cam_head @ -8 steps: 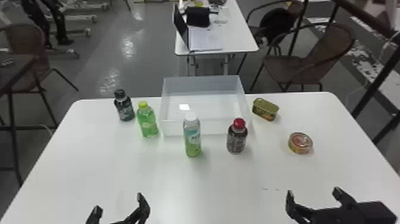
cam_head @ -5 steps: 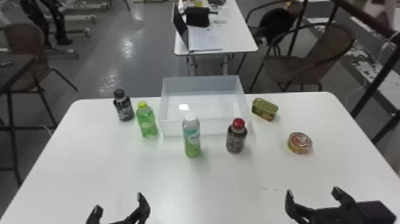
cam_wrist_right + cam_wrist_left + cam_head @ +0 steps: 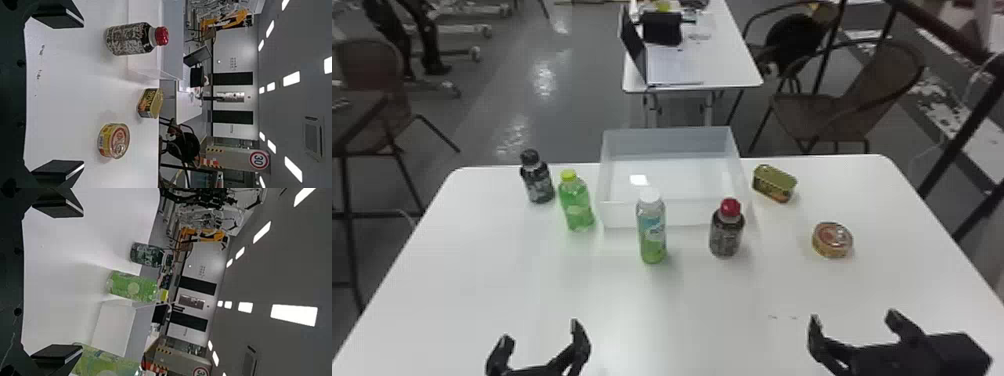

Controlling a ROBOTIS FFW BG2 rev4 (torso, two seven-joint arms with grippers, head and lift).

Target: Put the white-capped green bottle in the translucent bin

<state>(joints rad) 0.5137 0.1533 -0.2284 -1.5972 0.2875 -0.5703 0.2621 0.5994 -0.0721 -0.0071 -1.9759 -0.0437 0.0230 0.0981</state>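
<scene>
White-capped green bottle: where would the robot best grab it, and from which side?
Probably around its middle, below the white cap, coming level from the robot's side. The bottle stands upright, slim and roundish, so the open left pincer could likely close across it; the translucent bin sits just behind, hindering the far side.

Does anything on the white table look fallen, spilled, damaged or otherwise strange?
Nothing looks fallen or spilled; the white-capped green bottle stands upright. Only the small dark marks on the table, near the right gripper, look odd; I cannot tell if they are dirt or scratches.
</scene>
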